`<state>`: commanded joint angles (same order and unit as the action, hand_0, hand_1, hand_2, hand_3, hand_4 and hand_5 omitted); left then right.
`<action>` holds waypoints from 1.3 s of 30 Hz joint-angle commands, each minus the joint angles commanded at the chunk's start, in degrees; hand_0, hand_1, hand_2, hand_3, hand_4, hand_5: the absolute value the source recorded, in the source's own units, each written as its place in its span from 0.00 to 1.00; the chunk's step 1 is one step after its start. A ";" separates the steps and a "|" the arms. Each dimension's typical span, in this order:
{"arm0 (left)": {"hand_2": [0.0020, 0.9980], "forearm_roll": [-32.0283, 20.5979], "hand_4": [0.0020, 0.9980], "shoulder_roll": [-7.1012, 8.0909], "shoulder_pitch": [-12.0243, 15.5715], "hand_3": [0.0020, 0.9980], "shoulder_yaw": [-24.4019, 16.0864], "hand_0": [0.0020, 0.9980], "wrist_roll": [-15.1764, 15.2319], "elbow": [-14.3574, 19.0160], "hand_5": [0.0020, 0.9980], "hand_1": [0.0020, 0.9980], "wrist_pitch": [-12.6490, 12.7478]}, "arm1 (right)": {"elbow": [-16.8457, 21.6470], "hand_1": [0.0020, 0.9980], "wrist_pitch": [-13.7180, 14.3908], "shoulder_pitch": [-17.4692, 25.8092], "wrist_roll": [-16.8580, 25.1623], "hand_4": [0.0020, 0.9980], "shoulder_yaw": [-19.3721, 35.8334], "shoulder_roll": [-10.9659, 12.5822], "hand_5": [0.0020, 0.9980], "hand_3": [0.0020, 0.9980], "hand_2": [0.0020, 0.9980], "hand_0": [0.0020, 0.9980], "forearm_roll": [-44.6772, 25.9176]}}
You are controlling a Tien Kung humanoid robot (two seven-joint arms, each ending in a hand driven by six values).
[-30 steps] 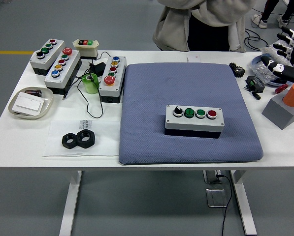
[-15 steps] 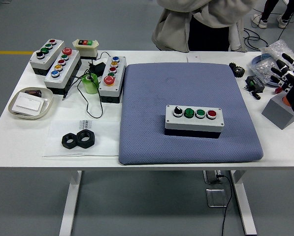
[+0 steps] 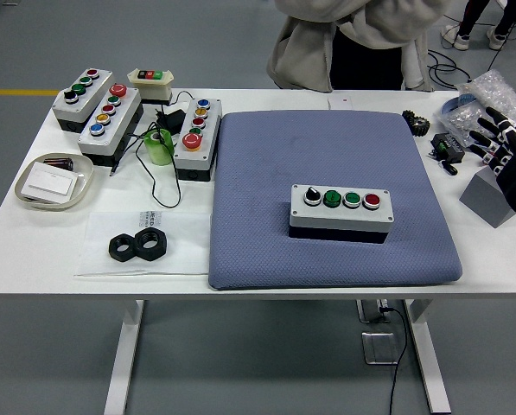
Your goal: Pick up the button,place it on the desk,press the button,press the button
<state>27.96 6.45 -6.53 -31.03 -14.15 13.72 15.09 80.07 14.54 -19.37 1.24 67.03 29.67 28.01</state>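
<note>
A grey button box [image 3: 341,210] with a black knob and two green and one red button lies on a blue mat [image 3: 327,194] in the middle of the white surface [image 3: 33,238]. At the right edge the right hand [image 3: 506,147] hangs over a grey block [image 3: 487,197], fingers spread, holding nothing. Three more button boxes [image 3: 111,117] stand far left, two black nuts [image 3: 139,245] near left. A person [image 3: 353,39] stands at the far side.

It looked like a robotics lab or workshop; the white table [image 3: 15,238] held several button boxes [image 3: 196,131], big black nuts [image 3: 138,246] and loose cables [image 3: 158,177]; the floor was bare grey.
</note>
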 joint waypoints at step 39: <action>0.83 0.23 0.75 -0.04 -0.03 0.83 -0.12 0.71 -0.04 0.05 1.00 0.72 -0.03 | 0.18 0.83 0.06 -0.32 -1.31 0.47 0.01 -0.12 0.83 0.84 0.86 0.93 0.65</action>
<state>28.19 6.41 -6.56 -31.15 -14.18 13.78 15.07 80.26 14.60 -19.69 -0.06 67.04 29.55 28.66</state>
